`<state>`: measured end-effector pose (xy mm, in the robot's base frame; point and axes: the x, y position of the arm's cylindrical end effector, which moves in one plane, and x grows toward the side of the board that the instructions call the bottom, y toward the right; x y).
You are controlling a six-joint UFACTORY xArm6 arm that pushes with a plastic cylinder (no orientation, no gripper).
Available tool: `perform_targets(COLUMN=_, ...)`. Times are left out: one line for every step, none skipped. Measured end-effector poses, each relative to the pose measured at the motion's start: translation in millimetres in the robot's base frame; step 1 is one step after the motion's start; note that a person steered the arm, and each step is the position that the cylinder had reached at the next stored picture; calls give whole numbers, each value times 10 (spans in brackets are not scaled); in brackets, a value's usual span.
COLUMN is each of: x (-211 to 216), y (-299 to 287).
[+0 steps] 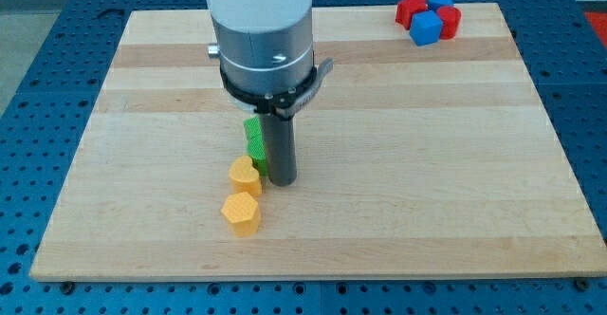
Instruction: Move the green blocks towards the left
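Note:
Two green blocks (pixel 254 142) sit near the middle of the wooden board (pixel 427 163), one behind the other, partly hidden by the rod; their shapes cannot be made out. My tip (pixel 283 179) rests on the board just to the right of the green blocks, touching or nearly touching them. A yellow heart-shaped block (pixel 245 176) lies right below and left of the green ones.
A second yellow block, hexagonal, lies lower on the board. At the view's top right, a red block (pixel 411 10), a blue cube (pixel 426 27), another blue block (pixel 441 1) and a red block (pixel 450 21) are clustered.

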<state>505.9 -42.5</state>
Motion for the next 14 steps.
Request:
perform_targets(x=-43, y=92)
perform_targets(x=-53, y=468)
perform_targets(x=-313, y=490)
perform_targets(x=-636, y=454)
perform_targets(x=-697, y=243)
perform_targets(x=-697, y=77)
perform_targets(x=-697, y=-59)
perform_targets(x=-697, y=-137)
perform_targets(x=-697, y=66)
perform_targets(x=-669, y=449)
perform_targets(x=-520, y=443)
perform_targets(x=-333, y=337)
perform_targets(x=-328, y=103)
perform_targets(x=-328, y=-140)
